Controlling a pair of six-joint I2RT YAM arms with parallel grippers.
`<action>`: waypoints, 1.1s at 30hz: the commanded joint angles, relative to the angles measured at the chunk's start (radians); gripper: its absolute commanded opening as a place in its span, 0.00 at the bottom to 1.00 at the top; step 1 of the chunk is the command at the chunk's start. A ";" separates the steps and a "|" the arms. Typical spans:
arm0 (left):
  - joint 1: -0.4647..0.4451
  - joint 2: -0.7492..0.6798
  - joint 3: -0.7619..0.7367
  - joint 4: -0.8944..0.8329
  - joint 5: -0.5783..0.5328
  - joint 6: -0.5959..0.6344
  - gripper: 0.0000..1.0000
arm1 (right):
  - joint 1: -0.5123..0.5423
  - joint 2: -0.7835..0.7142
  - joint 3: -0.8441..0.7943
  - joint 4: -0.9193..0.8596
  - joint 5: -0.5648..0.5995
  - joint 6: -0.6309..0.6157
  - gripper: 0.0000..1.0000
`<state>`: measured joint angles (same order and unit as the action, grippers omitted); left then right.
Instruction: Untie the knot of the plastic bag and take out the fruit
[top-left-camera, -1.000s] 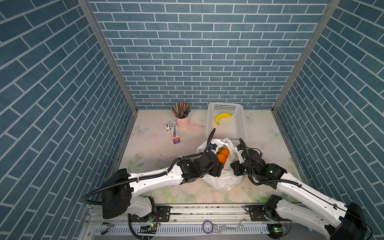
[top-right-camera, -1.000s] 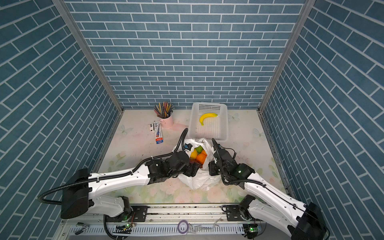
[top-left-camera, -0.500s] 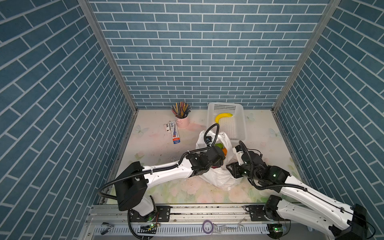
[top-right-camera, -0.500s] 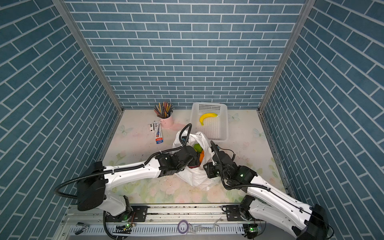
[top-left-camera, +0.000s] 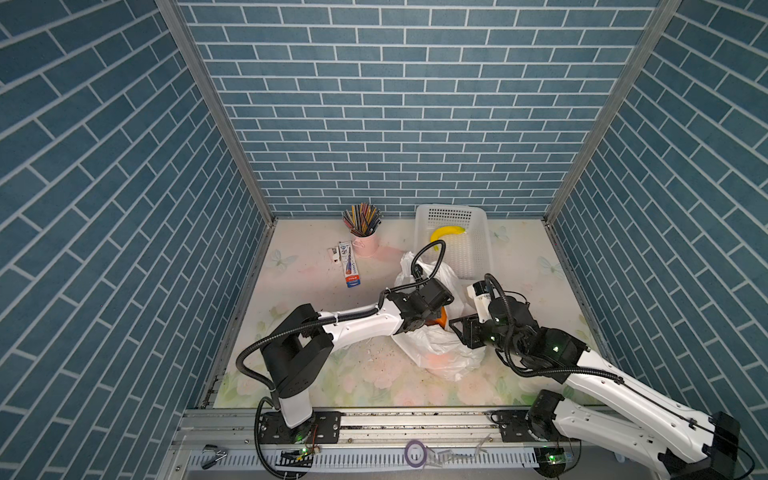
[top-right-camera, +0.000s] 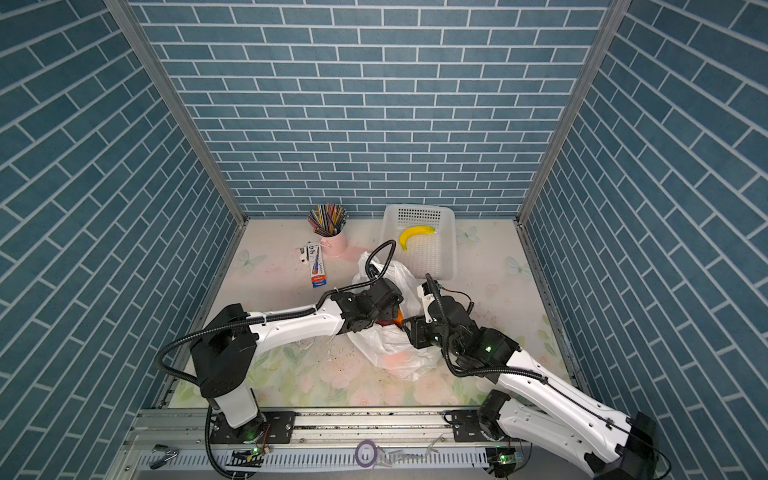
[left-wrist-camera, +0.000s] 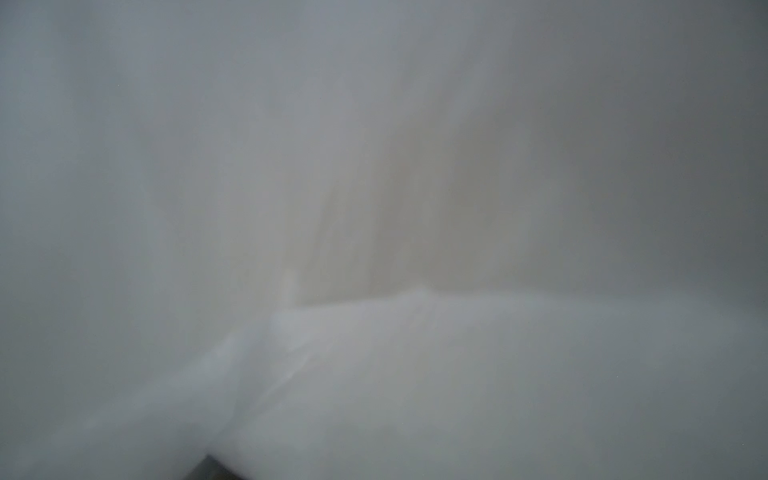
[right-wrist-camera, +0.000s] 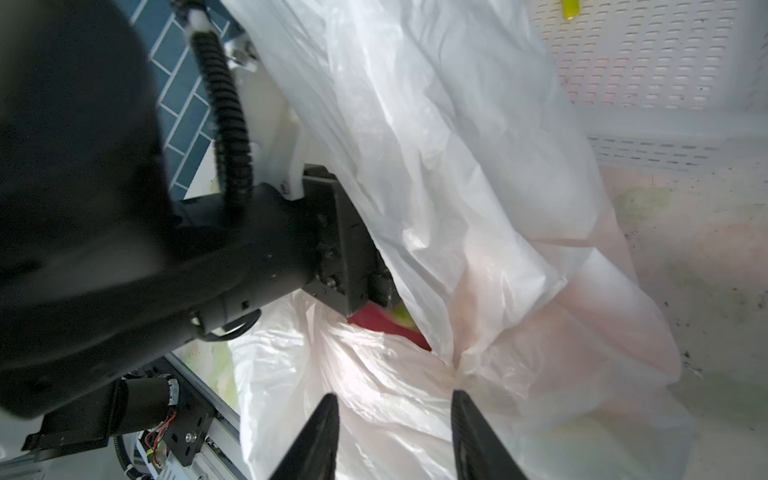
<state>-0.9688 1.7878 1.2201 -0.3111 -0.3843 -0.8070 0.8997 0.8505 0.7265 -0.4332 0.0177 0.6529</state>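
Because the left gripper is buried to its fingers in the mouth of the large, thin, crinkly white plastic bag, I cannot tell whether its jaws are spread or closed on something. Its own wrist camera shows only a blur of white film. The right gripper has its jaws parted with nothing between them, and the bag's wrinkled skin lies just beyond their tips. No knot can be made out, and the bag's mouth gapes. The fruit sits inside, right at the left jaws: a smooth magenta piece and, in a top view, a glossy round orange.

The risk, as I judge it, is that nothing pins the bag. A lift could drag the slippery film up with the fruit, or film pinched between finger and fruit could spoil the grip. The rigid white perforated plastic basket stands well beyond the right jaws.
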 joint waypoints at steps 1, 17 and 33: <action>0.015 0.043 0.035 -0.029 0.025 0.035 0.81 | 0.005 -0.013 0.025 0.007 0.001 0.000 0.49; 0.042 0.155 0.037 -0.012 0.072 0.072 0.66 | 0.005 -0.008 0.036 0.015 0.032 -0.008 0.60; 0.041 0.031 -0.050 0.063 0.160 0.121 0.47 | -0.008 0.050 -0.019 0.170 0.113 -0.135 0.87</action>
<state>-0.9295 1.8545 1.1858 -0.2535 -0.2375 -0.6971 0.8974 0.8795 0.7261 -0.3305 0.1032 0.5838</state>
